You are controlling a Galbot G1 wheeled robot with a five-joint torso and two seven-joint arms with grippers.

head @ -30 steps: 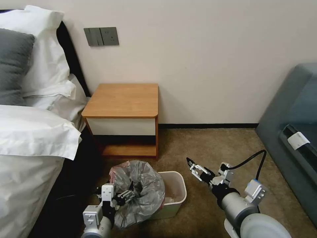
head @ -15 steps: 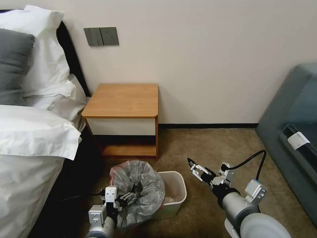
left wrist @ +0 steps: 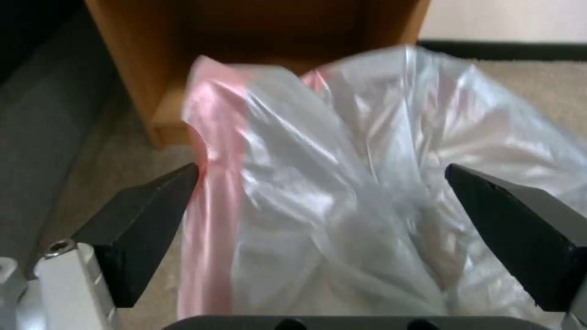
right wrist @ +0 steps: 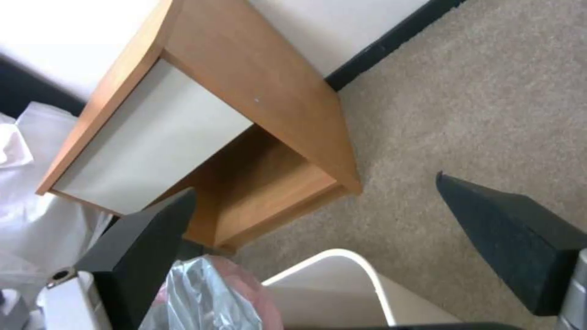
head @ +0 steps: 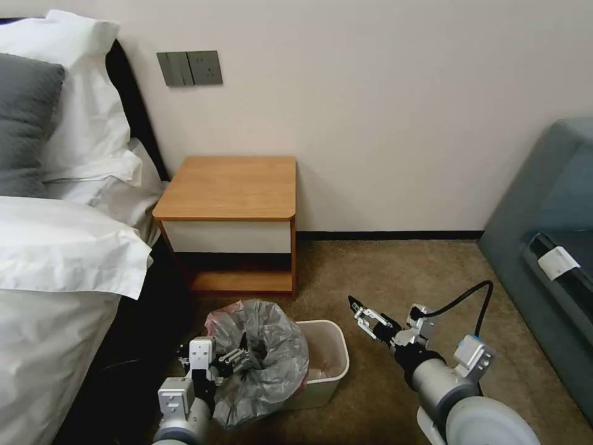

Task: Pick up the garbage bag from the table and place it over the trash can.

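A carpeted bedroom corner beside a bed. Nearest, the left hand is spread open against the garbage bag, crinkled translucent grey with a pink edge, bunched over the trash can's left half. The cream rim's right side looks uncovered, so spreading remains. The right hand hovers open beside the can. Beyond, the wooden tabletop.
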